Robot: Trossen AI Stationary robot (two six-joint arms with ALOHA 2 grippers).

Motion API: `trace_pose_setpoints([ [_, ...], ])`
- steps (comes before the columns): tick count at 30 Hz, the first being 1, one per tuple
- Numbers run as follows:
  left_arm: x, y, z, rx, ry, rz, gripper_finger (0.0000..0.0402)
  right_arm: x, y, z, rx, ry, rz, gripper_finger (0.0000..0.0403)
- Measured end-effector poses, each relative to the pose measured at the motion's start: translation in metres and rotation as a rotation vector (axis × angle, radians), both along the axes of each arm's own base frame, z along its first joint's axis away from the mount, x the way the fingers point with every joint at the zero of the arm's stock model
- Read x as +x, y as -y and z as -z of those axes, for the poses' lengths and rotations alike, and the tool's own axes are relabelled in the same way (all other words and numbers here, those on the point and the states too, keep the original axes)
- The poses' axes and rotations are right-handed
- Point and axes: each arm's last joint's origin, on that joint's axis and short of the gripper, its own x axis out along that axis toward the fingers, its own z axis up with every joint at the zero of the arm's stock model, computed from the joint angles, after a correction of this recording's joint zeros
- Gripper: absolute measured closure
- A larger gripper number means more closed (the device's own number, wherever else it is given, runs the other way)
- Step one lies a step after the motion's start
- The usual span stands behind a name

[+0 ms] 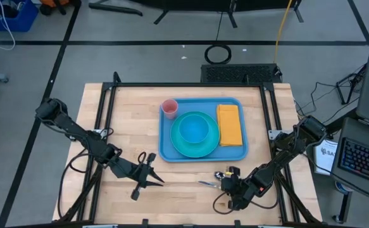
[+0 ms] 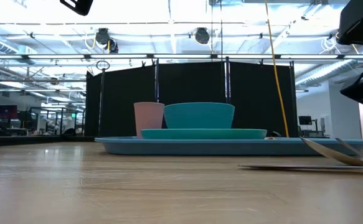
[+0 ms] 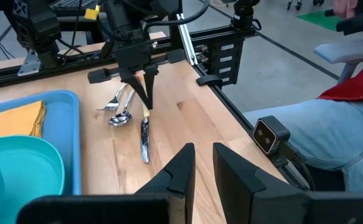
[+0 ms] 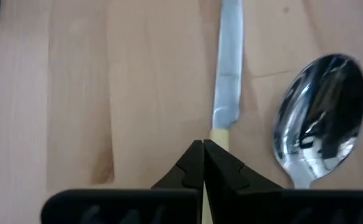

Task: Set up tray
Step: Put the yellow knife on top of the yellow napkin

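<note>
The blue tray (image 1: 169,134) lies flat at the table's middle. It carries a pink cup (image 1: 169,107), a turquoise bowl on a round plate (image 1: 194,132) and an orange napkin (image 1: 230,125). A knife (image 3: 144,140) with a cream handle lies on the wood near the tray's near right corner, with a spoon (image 4: 321,118) and a fork (image 3: 114,99) beside it. My right gripper (image 4: 203,152) points down at the knife, shut on it. My left gripper (image 3: 203,165) is open over bare wood near the table's near edge, left of the cutlery (image 1: 147,176). My right gripper is shut on the knife's cream handle (image 4: 219,137) at the end next to the blade. It comes from above, pointing down, with the fingertips (image 3: 146,99) meeting at the handle. The knife lies flat on the table, its blade (image 4: 228,62) pointing away from the fingers.
Black frame rails run along the table's left, right and far sides (image 1: 105,114). A person sits beyond the table's near side. Bare wood lies between the tray's near rim and the table's near edge (image 1: 178,180).
</note>
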Motion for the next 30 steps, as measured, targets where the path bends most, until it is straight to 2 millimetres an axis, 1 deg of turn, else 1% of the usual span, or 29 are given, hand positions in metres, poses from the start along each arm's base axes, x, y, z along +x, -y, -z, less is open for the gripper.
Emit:
trace_pose_setpoints([
  [3,0.0,0.0,0.0,0.0,0.0,0.0,0.0339,-0.001,-0.001,0.0,0.035,-0.033,-0.012,0.0401],
  [7,0.0,0.0,0.0,0.0,0.0,0.0,0.0339,-0.001,-0.001,-0.001,0.04,-0.029,-0.012,0.0402],
  [9,0.0,0.0,0.0,0.0,0.0,0.0,0.0339,-0.001,-0.001,-0.001,0.043,-0.026,-0.008,0.0394],
  [12,0.0,0.0,0.0,0.0,0.001,0.0,0.0339,-0.001,-0.001,-0.001,0.043,-0.028,-0.007,0.037],
  [19,0.0,0.0,0.0,0.0,0.001,0.0,0.0339,-0.003,0.001,-0.003,0.041,-0.05,0.018,0.0291],
  [22,0.0,0.0,0.0,0.0,0.001,0.0,0.0339,-0.008,0.006,-0.006,0.025,-0.084,0.045,0.0272],
  [27,0.0,0.0,0.0,0.0,0.001,0.0,0.0339,-0.011,0.007,-0.02,0.052,-0.05,0.051,0.027],
  [30,0.0,0.0,0.0,-0.001,0.001,0.0,0.0339,-0.014,0.009,-0.023,0.056,-0.071,0.073,0.0275],
])
